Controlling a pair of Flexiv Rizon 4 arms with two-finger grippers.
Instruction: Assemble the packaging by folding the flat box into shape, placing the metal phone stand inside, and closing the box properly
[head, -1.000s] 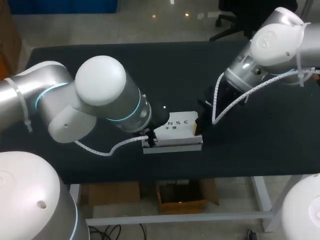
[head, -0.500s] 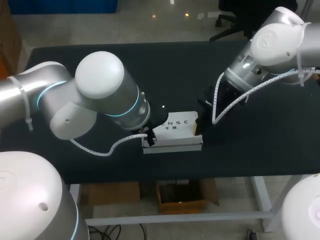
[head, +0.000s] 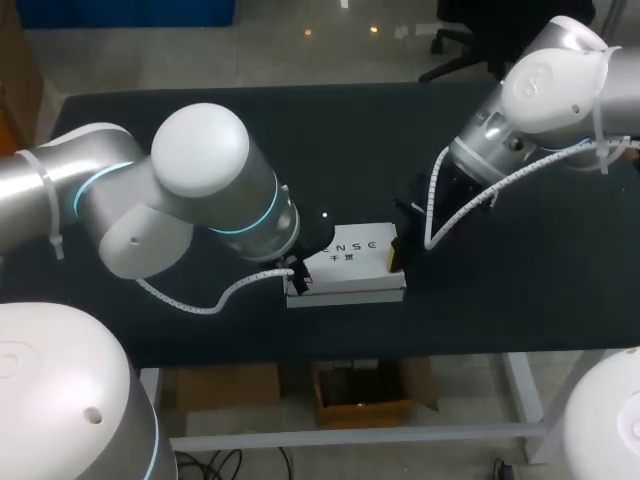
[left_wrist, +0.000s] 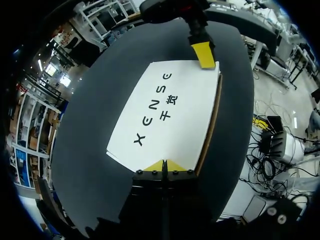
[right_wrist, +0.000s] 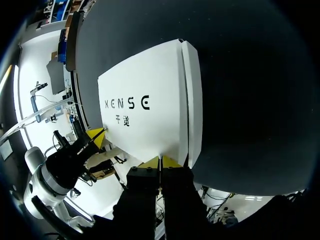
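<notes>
One white box (head: 350, 262) lies flat on the black desk (head: 200, 120), near the desk's front edge and about midway along it. Its broad printed face is turned up, with dark lettering (head: 357, 246) across it. Two arms work at it, one at each short end. The left arm (head: 200, 190) comes in from the left, and the left tool (head: 297, 277) is down at the box's left end. In the left wrist view its two yellow tips are pressed together with no gap, closed on nothing, and they sit right at the near edge of the box's top face. The right arm (head: 540, 90) comes in from the right, and the right tool (head: 396, 255) meets the box's right end. In the right wrist view its two yellow tips are likewise drawn together, closed and gripping nothing, at the near edge of the top face. Each wrist view also shows one yellow tip of the other tool at the far end of the box. The box sits squarely between the two tools. The left wrist view shows a thin brown cardboard edge along one long side of the box. The right wrist view shows a narrow white panel running beside the top face along that long side. Whether either tool's tips actually press on the box's surface or only hang just over it cannot be told.
</notes>
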